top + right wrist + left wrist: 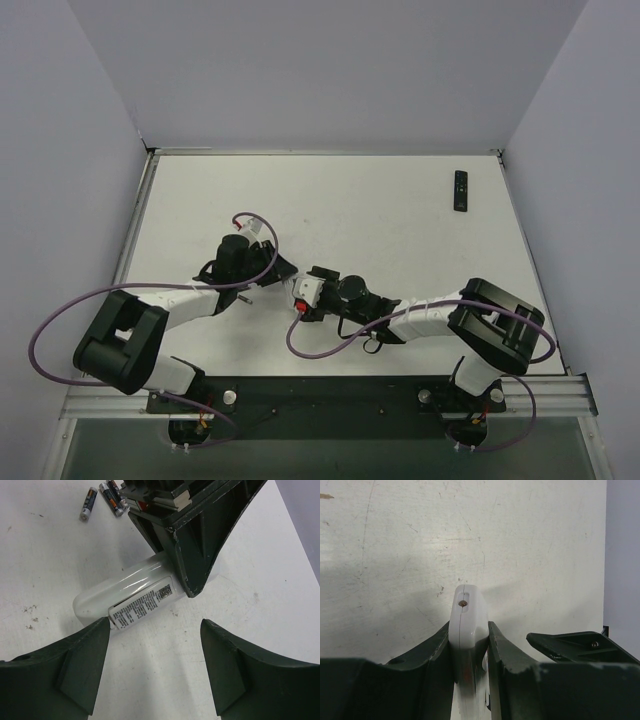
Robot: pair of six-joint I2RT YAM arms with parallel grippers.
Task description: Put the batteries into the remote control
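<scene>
Both grippers meet near the middle of the table point(380, 200). The left gripper point(469, 630) is clamped narrowly on the white remote control point(125, 592). The right gripper point(155, 624) stands wide open at the remote's end, holding nothing. The batteries point(89, 503) lie loose on the table near the left gripper, apart from the remote.

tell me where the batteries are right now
In the right wrist view the batteries lie loose on the table at the top left, beyond the white remote and beside the left arm's fingers that clamp it.
</scene>
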